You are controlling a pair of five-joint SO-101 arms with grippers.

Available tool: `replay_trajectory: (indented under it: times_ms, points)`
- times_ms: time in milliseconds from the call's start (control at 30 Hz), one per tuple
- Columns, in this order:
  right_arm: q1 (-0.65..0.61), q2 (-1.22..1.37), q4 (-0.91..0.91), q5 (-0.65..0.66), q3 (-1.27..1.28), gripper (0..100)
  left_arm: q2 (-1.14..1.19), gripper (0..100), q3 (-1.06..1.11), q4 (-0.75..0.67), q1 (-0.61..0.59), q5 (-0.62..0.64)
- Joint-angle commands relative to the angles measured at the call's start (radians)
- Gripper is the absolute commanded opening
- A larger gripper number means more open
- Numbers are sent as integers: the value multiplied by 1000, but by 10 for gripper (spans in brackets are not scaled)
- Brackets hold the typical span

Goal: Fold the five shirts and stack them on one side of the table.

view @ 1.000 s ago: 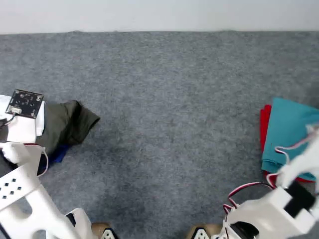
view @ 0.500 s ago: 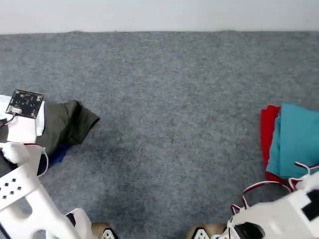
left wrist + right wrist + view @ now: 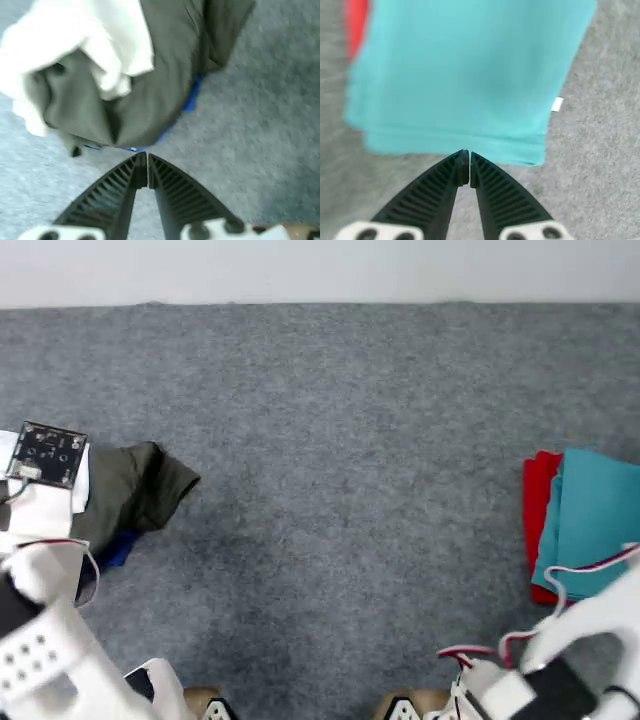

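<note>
At the near edge of the grey felt-covered table, the white left arm stands by the left corner and the white right arm by the right corner. The left claw is closed, its black ribbed tips pressed together with nothing between them. It hangs over bare felt just short of a crumpled heap at the table's left edge. There, a rumpled olive-green shirt lies on top, a bunched white shirt rests against it, and a bright blue shirt peeks out from underneath.

The right claw is likewise closed and grips nothing, its tips just beside the hem of a folded teal shirt. The teal shirt lies flat on a folded red shirt at the table's right edge, and the red cloth shows along one side. The two groups of shirts lie well apart. A pale wall runs past the far edge.
</note>
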Motion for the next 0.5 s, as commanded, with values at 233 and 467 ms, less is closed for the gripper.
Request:
replay_trajectory:
  times_ms: [233, 467]
  points:
    - [-254, -369, 404, -304, -6, 9, -315, 18, -33, 9, 6, 43]
    - [-453, -539, 473, -698, -5, 9, -419, 18, 133, 5, 6, 127]
